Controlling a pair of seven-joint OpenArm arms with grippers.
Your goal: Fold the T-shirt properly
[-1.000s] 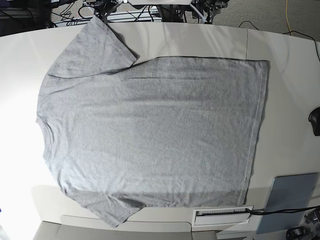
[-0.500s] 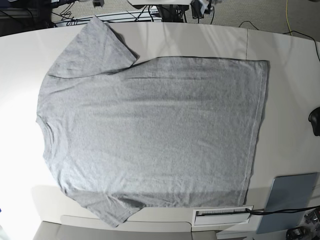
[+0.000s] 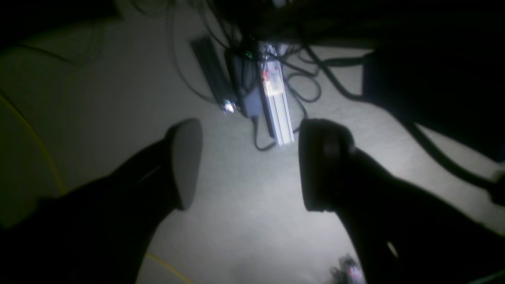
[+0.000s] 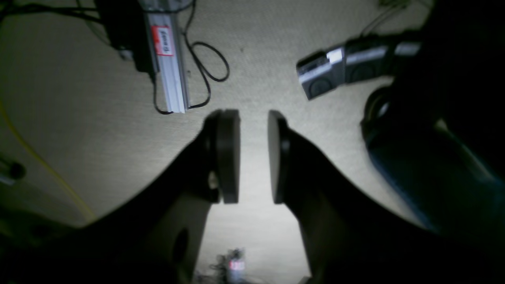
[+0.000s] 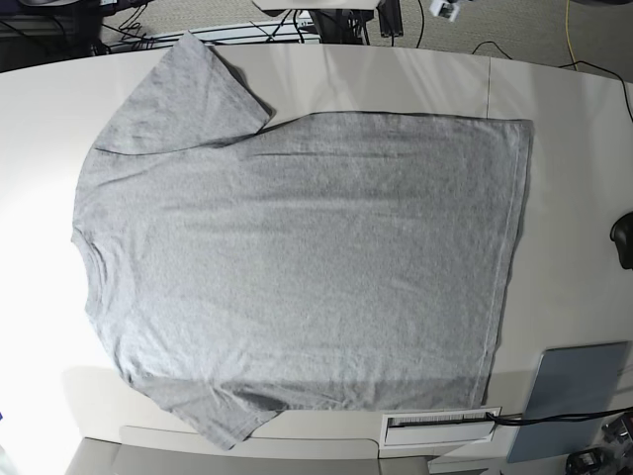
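T-shirt point(image 5: 297, 257) lies flat and spread on the pale table point(image 5: 584, 297), hem toward the right of the base view, collar toward the left. Starting at the near (lower) side: the lower sleeve points down-right, and the lower side edge ends just beside the white-framed slot point(image 5: 440, 427). A flat grey-blue pad point(image 5: 569, 396) sits right of the slot; a strip of table separates it from the hem. Farther up, bare table borders the hem, with a black object point(image 5: 623, 240) well apart at the right margin. At the far side, a wide table strip runs above the upper side edge; the upper sleeve tip overlaps the table's far edge. Left gripper point(image 3: 250, 165): jaws wide apart. Right gripper point(image 4: 254, 157): jaws parted by a narrow gap.
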